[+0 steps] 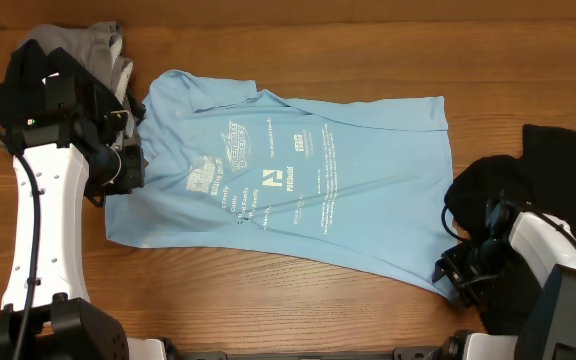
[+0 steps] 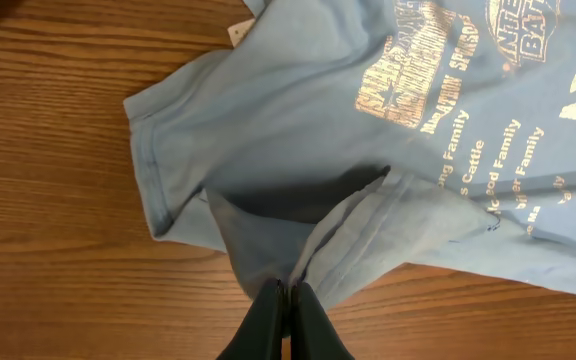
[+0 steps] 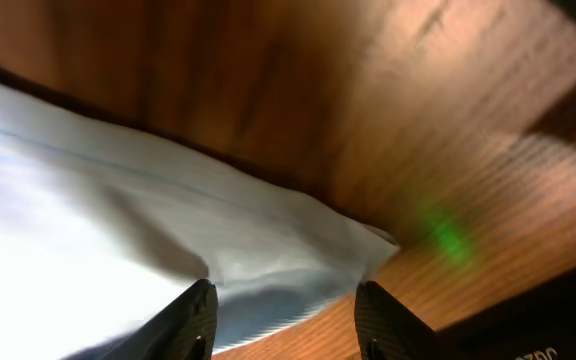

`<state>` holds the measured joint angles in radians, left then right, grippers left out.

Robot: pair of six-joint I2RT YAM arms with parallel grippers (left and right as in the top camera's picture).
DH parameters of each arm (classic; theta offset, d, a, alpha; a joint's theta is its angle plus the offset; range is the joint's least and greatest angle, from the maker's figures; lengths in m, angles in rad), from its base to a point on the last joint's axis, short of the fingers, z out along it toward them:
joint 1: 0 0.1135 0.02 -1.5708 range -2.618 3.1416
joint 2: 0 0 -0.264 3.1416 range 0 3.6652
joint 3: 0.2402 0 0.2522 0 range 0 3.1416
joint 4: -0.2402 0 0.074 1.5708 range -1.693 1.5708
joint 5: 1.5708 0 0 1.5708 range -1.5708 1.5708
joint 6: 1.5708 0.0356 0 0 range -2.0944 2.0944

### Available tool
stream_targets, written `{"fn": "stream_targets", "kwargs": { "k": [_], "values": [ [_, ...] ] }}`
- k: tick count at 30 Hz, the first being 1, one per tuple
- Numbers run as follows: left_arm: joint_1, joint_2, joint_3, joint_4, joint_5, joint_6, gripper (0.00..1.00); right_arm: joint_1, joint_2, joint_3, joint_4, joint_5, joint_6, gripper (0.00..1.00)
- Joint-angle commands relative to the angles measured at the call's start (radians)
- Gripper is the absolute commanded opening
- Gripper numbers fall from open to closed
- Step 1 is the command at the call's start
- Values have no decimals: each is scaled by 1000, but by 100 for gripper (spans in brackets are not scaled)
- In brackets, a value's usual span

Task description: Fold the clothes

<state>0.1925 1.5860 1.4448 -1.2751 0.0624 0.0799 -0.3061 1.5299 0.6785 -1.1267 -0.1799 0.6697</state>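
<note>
My left gripper (image 2: 287,300) is clamped on a fold of the blue shirt (image 1: 368,190) lying on the bench (image 1: 368,50); my right gripper (image 3: 284,302) stands open over its corner.

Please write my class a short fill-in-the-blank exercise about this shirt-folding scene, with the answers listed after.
1. The left gripper is ___ on the light blue T-shirt.
2. The right gripper stands ___, with the shirt's corner between its fingers.
3. The garment lying at the far right in the overhead view is coloured ___.
Answers: shut; open; black.
</note>
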Motion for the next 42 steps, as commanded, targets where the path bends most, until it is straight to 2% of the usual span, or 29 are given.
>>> {"fn": "stream_targets", "kwargs": {
  "k": [1, 5, 8, 16, 18, 19, 20, 30, 35, 39, 42],
  "values": [
    [5, -27, 17, -5, -11, -17, 4, -5, 2, -7, 0, -5, 13, 48],
    [5, -27, 17, -4, -15, -16, 4, -5, 2, -7, 1, -4, 37, 47],
    [5, -27, 18, -3, -15, -16, 4, -5, 2, -7, 4, -5, 43, 37],
    [5, -27, 18, -1, -15, -16, 4, -5, 2, -63, 43, -6, 87, 34],
    [5, -27, 18, -1, -15, -16, 4, -5, 2, -76, 55, -5, 86, 20],
    [5, -27, 18, -2, -14, -16, 4, -5, 2, -75, 57, -5, 85, 6],
    [5, -27, 20, -3, -14, -16, 4, -5, 2, -71, 60, -5, 85, 4],
    [25, -54, 142, -88, -30, -33, 4, -3, -42, 120, -23, 0, -32, 4],
    [64, -72, 163, -110, -107, -35, 4, -3, -58, 209, -37, 3, -102, 4],
    [70, -71, 161, -114, -107, -35, 4, -3, -58, 230, 0, -8, -111, 4],
    [70, -71, 161, -121, -108, -35, 4, -3, -58, 230, 101, -110, -217, 4]
  ]
}}
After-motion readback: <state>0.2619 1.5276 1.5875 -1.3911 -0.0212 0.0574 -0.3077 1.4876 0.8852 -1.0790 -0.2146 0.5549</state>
